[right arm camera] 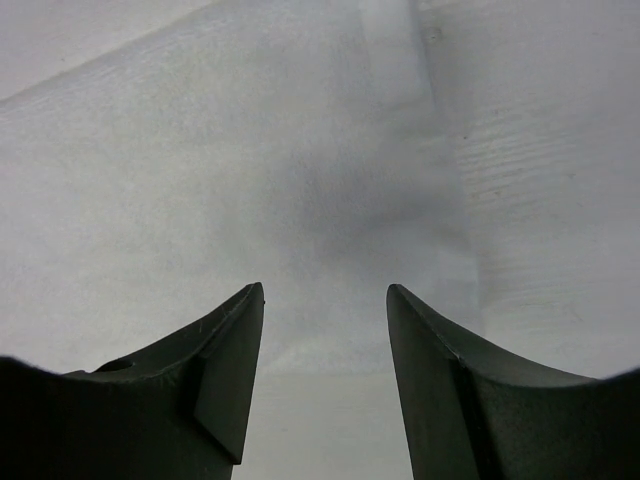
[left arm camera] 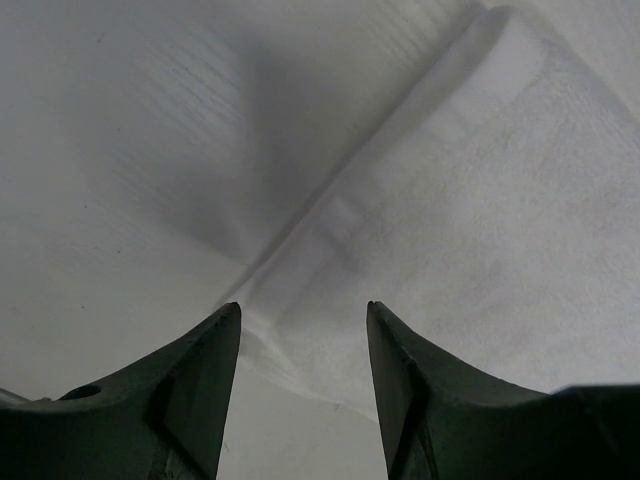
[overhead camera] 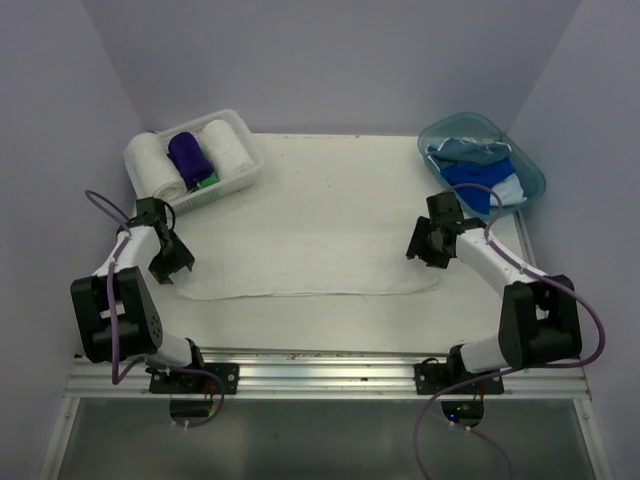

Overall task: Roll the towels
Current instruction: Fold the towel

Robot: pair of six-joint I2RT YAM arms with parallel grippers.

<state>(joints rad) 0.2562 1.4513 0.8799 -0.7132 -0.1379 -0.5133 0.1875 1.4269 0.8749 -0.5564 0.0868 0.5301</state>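
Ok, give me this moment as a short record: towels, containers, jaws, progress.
flat towel: white, folded into a long strip on the table, not yet rolled
basket: back left, holds rolled towels: two white, one purple, one green
tub: back right, holds a loose royal blue towel and pale blue towel
left jaws: open, empty, over the strip's left end
right jaws: open, empty, over the strip's right end

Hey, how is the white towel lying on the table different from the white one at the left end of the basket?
The table towel lies spread flat in a long strip; the basket towel is rolled into a thick cylinder. The table towel lies by itself; the basket towel is packed beside a purple roll. Both are white cloth.
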